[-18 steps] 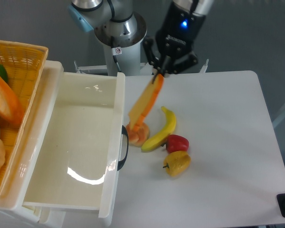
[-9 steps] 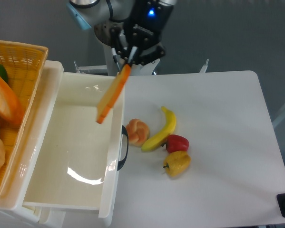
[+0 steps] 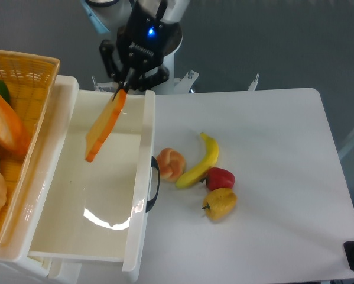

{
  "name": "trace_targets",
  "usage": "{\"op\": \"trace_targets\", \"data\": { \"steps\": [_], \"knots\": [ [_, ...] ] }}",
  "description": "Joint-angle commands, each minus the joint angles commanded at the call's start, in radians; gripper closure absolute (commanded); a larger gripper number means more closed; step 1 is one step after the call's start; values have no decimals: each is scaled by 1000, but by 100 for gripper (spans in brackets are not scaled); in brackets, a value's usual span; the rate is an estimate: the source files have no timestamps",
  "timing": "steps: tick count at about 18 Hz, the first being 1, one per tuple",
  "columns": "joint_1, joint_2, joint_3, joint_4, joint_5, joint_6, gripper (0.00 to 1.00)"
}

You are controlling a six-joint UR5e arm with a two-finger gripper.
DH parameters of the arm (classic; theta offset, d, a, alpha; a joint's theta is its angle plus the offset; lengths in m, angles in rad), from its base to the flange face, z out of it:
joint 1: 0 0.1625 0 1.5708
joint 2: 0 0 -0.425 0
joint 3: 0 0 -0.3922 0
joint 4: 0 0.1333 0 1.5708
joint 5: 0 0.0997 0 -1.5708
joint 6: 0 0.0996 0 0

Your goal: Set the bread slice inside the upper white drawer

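Pale orange-yellow, the bread slice (image 3: 105, 125) is held by its upper end in the gripper (image 3: 123, 90), whose two fingers are closed on the slice's top corner. The slice hangs below the gripper and is tilted: its long axis runs from the pinched end, up and to the right in the picture, down and to the left, so the free end points toward the lower left. Its broad pale face is turned toward the camera, with the darker orange crust visible along the edges and at the lower tip.

The slice is seen over the far part of the upper white drawer (image 3: 88, 231), which is pulled open beneath and in front of the gripper. The free end is seen against the glossy white drawer floor; whether it touches the floor cannot be told from this view. The dark curved handle (image 3: 153, 184) sits on the drawer's front panel, below and to the right of the gripper.

To the left of the gripper, beyond the drawer's side wall, a woven yellow basket (image 3: 29, 68) is seen holding a long orange loaf (image 3: 5, 125). On the white table (image 3: 271, 177), well to the right of and below the gripper, a round bun (image 3: 171, 164), a banana (image 3: 201, 161), a red pepper (image 3: 220, 177) and a yellow pepper (image 3: 220, 203) are grouped close together.
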Motion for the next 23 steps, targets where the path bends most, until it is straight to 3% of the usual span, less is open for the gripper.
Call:
{"op": "trace_targets", "data": {
  "steps": [7, 10, 12, 15, 23],
  "knots": [
    [-29, -48, -2, 18, 3, 2, 97],
    [-48, -66, -3, 60, 6, 3, 77],
    [-48, -66, -5, 71, 8, 15, 51],
    [-48, -65, -5, 100, 9, 15, 32],
    [-48, -68, -3, 115, 9, 26, 28]
  ]
}}
